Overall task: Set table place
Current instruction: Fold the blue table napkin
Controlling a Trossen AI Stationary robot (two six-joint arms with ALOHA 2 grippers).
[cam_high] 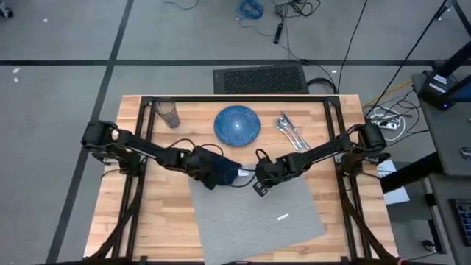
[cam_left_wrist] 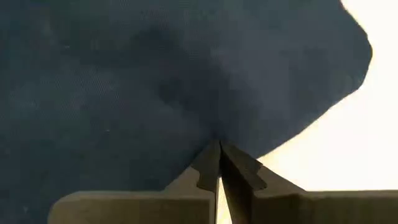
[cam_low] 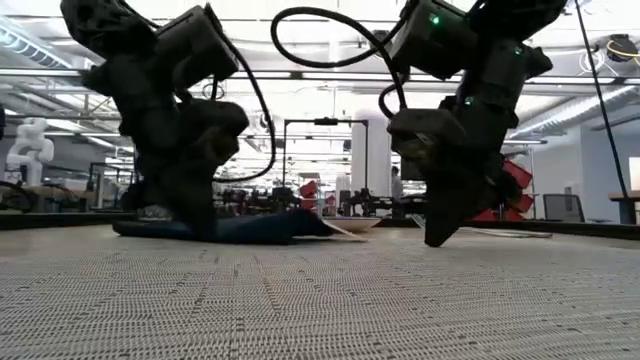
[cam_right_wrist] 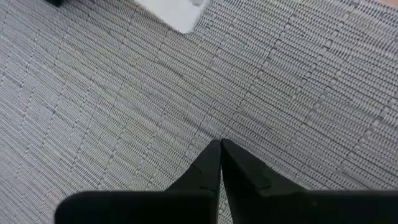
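The grey woven placemat lies askew on the near middle of the wooden table. The navy napkin lies crumpled by the mat's far left corner, and my left gripper is shut on it, low over the table. My right gripper is shut, its tips down on the mat near its far edge. At the far side rest the blue plate, the clear glass and the silver cutlery, all untouched. My left gripper has its shut fingertips in the navy cloth, coming from above and slanting down; creases run toward the tips. The napkin's dark bulk hides which edge or how many layers it has. The napkin lies on the surface. My right gripper sets its shut fingertips on the placemat's woven top, slanting down from the table's right. The mat lies flat under them.
A white label sits on the placemat's near right part. The black frame posts stand at the table's sides. Bare wood shows left of the mat and at the far right corner.
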